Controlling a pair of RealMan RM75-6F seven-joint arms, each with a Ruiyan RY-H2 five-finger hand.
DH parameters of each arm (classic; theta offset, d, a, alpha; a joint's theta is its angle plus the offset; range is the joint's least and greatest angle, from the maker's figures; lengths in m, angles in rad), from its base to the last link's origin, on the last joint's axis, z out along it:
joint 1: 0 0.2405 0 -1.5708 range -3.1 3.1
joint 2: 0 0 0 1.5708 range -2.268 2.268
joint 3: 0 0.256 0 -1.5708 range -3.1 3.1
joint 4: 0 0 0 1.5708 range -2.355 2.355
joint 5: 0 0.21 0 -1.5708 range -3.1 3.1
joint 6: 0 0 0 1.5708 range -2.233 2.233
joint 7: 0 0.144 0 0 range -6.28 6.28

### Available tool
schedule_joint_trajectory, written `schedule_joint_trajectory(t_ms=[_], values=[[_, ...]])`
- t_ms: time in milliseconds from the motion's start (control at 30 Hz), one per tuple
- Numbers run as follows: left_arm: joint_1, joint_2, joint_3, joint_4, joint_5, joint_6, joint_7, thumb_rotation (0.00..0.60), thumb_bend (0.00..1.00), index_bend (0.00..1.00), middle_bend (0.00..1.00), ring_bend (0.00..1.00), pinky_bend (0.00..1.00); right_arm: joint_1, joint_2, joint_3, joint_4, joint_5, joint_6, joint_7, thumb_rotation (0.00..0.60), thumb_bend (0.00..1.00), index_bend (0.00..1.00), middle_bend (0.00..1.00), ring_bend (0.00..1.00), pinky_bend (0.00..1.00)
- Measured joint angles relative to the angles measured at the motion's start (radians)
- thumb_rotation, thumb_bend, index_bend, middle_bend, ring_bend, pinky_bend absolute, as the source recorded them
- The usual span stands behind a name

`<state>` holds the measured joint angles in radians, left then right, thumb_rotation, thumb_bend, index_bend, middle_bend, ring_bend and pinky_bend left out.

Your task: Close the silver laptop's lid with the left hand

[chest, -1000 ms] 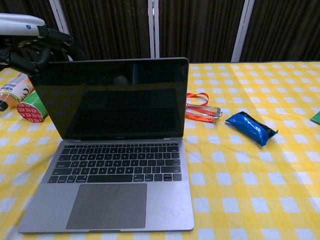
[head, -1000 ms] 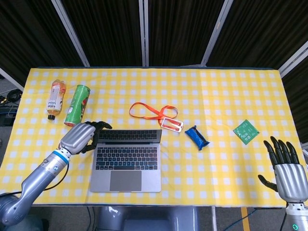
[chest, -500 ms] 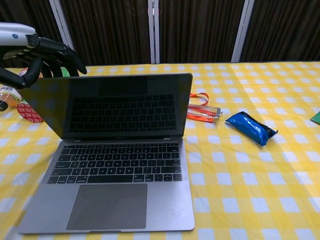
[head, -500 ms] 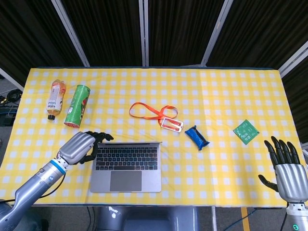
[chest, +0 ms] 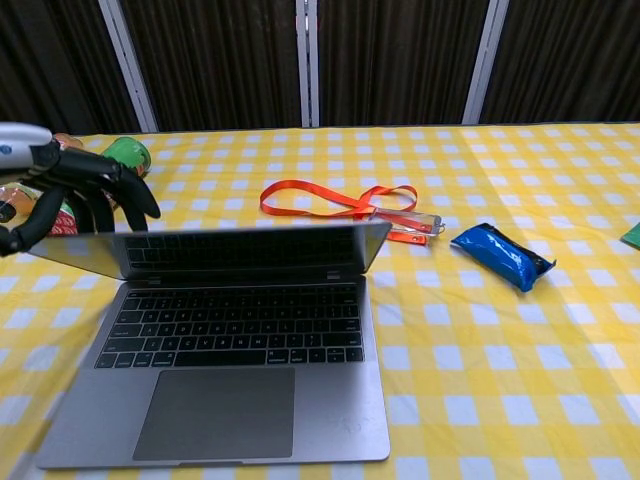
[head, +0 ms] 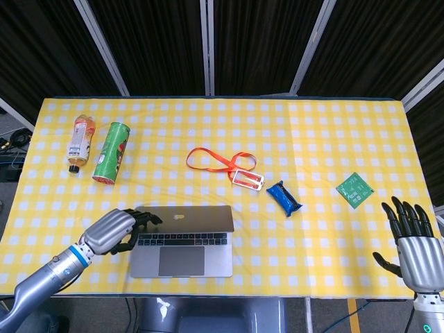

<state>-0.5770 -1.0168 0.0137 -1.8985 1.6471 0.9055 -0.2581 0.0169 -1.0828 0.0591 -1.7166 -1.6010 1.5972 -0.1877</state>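
Fingers (chest: pixel 110 185) of the left hand (head: pixel 114 231) curl over the left top corner of the laptop lid (head: pixel 187 218), pressing on its back; whether the thumb closes under the edge cannot be told. The right hand (head: pixel 414 243) hangs at the near right table edge, its fingers spread apart and upright, holding nothing.

Nearest the onlooker: the silver laptop (chest: pixel 225 370) sits at the front left of the yellow checked table (head: pixel 312 139), base flat, keyboard and trackpad partly exposed. The lid is tilted far forward over the keys, roughly halfway down, not yet shut; the head view shows its silver back with a pale logo.

Middle ground: a blue packet (head: pixel 284 198) lies just right of the laptop, apart from it. A green square card (head: pixel 355 189) lies further right, near the right hand but not touching it. An orange lanyard (head: pixel 218 161) with a clear badge holder (head: pixel 248 180) at its end lies behind the laptop, its loop open on the cloth.

Far left: a green cylindrical can (head: pixel 111 151) lies on its side, and beside it, further left, a drink bottle (head: pixel 79 141) with an orange label also lies on its side. The two are close together; whether they touch cannot be told.
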Motion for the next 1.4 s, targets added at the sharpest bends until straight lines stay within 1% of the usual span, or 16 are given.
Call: schedule_joint_trajectory(t_ms=[133, 367, 833, 1100, 1233, 1400], values=[[-0.008, -0.037, 0.031, 0.031, 0.027, -0.012, -0.025, 0.6, 1.0, 0.23, 0.27, 0.33, 0.35, -0.001, 0.003, 0.0, -0.003, 0.0, 0.002, 0.002, 0.6, 0.0, 0.04, 0.0, 0.0, 0.0], [-0.019, -0.099, 0.053, 0.059, 0.031, -0.029, -0.004, 0.6, 1.0, 0.23, 0.27, 0.33, 0.35, -0.004, 0.008, 0.001, -0.005, -0.001, 0.008, 0.014, 0.6, 0.0, 0.04, 0.0, 0.0, 0.0], [-0.035, -0.23, 0.08, 0.118, -0.026, -0.091, 0.089, 0.6, 1.0, 0.24, 0.27, 0.33, 0.35, -0.009, 0.021, 0.004, -0.007, 0.002, 0.017, 0.044, 0.6, 0.0, 0.04, 0.0, 0.0, 0.0], [-0.04, -0.27, 0.092, 0.153, -0.069, -0.124, 0.115, 0.6, 1.0, 0.24, 0.27, 0.33, 0.35, -0.008, 0.022, 0.005, -0.007, 0.006, 0.012, 0.046, 0.6, 0.0, 0.04, 0.0, 0.0, 0.0], [-0.035, -0.275, 0.094, 0.16, -0.062, -0.095, 0.1, 0.6, 1.0, 0.25, 0.27, 0.33, 0.34, -0.009, 0.023, 0.005, -0.008, 0.007, 0.014, 0.049, 0.6, 0.0, 0.04, 0.0, 0.0, 0.0], [-0.027, -0.232, 0.087, 0.135, -0.027, -0.016, 0.04, 0.6, 1.0, 0.25, 0.27, 0.33, 0.34, -0.01, 0.026, 0.006, -0.008, 0.006, 0.017, 0.053, 0.6, 0.0, 0.04, 0.0, 0.0, 0.0]])
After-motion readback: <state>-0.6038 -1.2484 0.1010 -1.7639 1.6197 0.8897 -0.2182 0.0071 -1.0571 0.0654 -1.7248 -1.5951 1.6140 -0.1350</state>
